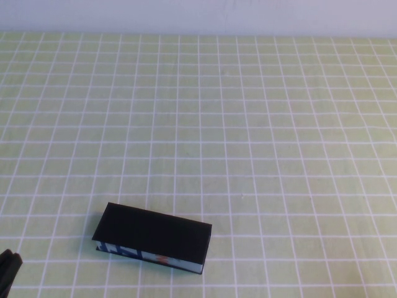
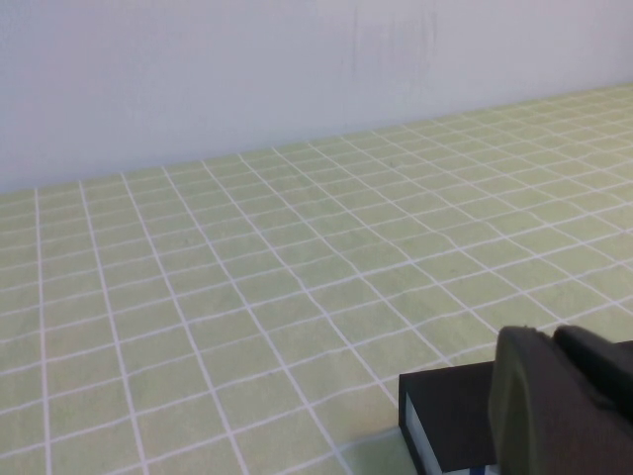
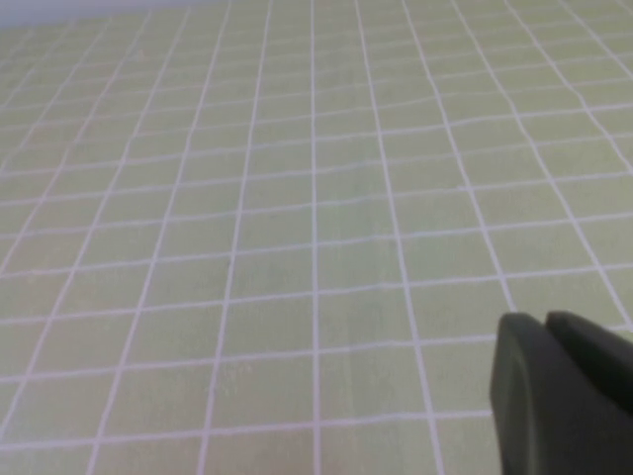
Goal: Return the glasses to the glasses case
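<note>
The glasses case (image 1: 153, 236) lies near the table's front left with its black lid on top. Its blue-white patterned front side with an orange mark faces me. The glasses are not in view anywhere. My left gripper (image 1: 7, 270) shows only as a dark tip at the bottom left corner, left of the case and apart from it. In the left wrist view the left gripper (image 2: 554, 334) is shut and empty, with a corner of the case (image 2: 450, 406) behind it. My right gripper (image 3: 544, 319) is shut and empty over bare cloth; it is outside the high view.
A light green cloth with a white grid (image 1: 248, 124) covers the whole table. A pale wall (image 1: 198, 15) runs along the far edge.
</note>
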